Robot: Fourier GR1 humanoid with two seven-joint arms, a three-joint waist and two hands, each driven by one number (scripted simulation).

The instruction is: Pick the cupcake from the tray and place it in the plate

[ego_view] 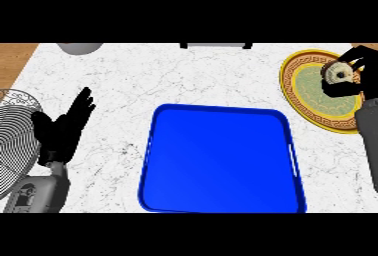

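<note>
- The robot's left forearm (46, 185) comes in at the lower left, nearest the viewer. Its black left hand (66, 127) is open and holds nothing, resting with its fingers pointing up the white marble surface (148, 80).
- A white wire rack (15, 125) lies just beside that hand, at the left edge.
- A blue tray (221, 160) sits in the middle foreground, with nothing on it.
- A round plate (314, 102) with a yellow patterned rim and a green centre lies at the upper right, apart from the tray.
- The right hand (344, 90) is over the plate's right part, its fingers curled round the cupcake (339, 74).
- The cupcake shows as a small pale round seen from above, between the thumb and fingers. Whether it touches the plate cannot be told.
- A grey rounded object (80, 47) is partly cut off at the top left.
- The task looks near its end, with only the release left.
- Risk: the cupcake is held toward the plate's right side rather than its middle. Let go there, it could land on the raised rim and tip onto the surface.
- Risk: if it hangs above the plate when the fingers open, it may fall and topple.
- Risk: opening fingers could catch the cupcake and drag it sideways.
</note>
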